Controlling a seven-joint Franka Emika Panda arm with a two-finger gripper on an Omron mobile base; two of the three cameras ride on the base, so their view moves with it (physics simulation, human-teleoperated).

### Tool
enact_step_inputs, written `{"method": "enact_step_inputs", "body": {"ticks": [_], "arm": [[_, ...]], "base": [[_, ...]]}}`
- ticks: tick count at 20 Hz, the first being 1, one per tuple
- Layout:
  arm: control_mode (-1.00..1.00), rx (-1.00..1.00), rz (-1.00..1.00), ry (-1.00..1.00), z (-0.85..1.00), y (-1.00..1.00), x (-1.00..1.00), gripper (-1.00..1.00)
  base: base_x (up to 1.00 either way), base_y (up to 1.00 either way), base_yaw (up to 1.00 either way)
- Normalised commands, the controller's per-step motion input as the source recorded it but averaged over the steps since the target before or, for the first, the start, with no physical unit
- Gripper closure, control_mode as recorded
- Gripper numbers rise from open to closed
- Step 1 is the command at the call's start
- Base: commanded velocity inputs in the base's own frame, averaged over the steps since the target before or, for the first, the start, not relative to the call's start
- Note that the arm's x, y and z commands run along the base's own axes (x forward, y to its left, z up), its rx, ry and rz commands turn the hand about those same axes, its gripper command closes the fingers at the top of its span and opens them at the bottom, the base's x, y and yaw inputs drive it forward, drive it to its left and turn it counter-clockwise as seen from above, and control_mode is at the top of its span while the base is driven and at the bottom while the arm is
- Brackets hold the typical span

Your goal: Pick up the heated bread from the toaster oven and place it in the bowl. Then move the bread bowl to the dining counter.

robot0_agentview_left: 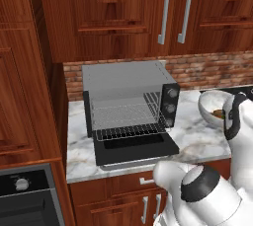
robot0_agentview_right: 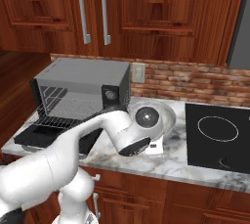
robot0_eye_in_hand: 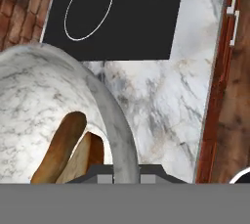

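Gripper [robot0_eye_in_hand: 126, 178] clamped shut on rim of bowl [robot0_eye_in_hand: 44, 96], one dark fingertip either side of the marbled wall at the bottom of the hand view. Bread [robot0_eye_in_hand: 61, 149] lay inside the bowl, golden-brown, leaning against the inner wall just beside the gripped rim; bowl [robot0_agentview_left: 212, 105] sat on the marble counter [robot0_agentview_left: 197, 138] to the right of the toaster oven [robot0_agentview_left: 128, 101], between it and the black cooktop [robot0_agentview_right: 217, 137]. Toaster oven door [robot0_agentview_left: 136, 151] hung open and flat with wire rack [robot0_agentview_left: 129, 132] pulled partway out, nothing on it.
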Motion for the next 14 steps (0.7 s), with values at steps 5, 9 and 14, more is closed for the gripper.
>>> {"method": "enact_step_inputs", "body": {"ticks": [5,9,14], "arm": [[-1.00,-0.01,-0.29,0.04,0.73,0.94,-0.47,1.00],[-1.00,0.00,-0.09,0.04,0.94,0.71,-0.36,1.00],[-1.00,0.00,-0.09,0.00,1.00,0.60,-0.27,1.00]], "base": [[0.00,0.00,0.00],[0.00,0.00,0.00],[0.00,0.00,0.00]]}}
